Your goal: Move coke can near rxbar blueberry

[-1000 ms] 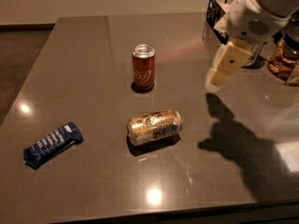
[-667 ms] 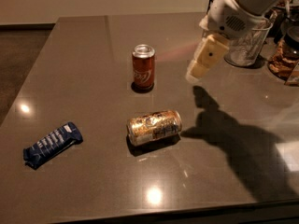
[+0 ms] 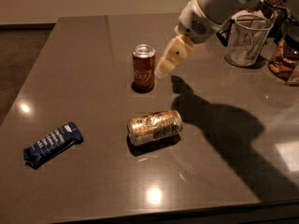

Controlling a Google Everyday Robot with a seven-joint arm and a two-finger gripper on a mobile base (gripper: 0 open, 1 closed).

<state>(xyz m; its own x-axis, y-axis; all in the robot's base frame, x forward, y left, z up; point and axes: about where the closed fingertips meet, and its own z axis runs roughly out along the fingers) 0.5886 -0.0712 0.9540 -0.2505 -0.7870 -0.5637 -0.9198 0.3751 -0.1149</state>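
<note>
1. Plainly, you are at the approach step. The coke can (image 3: 143, 68) stands upright on the table (image 3: 84, 55) just to the left of the pincer (image 3: 169, 59). It is not lifted, and whether the two touch cannot be told from this view.
2. The rxbar blueberry (image 3: 51, 143) lies flat far to the pincer's left and much nearer the camera. It is well apart from the can, so the carry looks not yet begun.
3. Your next move, as I judge it, is to bring the pincer squarely around the can's body and close on it. You then carry the can left and toward the camera, and set it upright beside the bar.
4. The gold-and-brown can (image 3: 154, 126) lies on its side nearer the camera than the pincer, slightly to its left. It seems clear of the straight path to the bar, but the arm could brush it.
5. The pincer hangs above the table, slanting down and to the left. It has hold of nothing you can see, and it stands fully open.
6. A clear glass (image 3: 245, 38) stands well apart to the pincer's right, away from the work.
</note>
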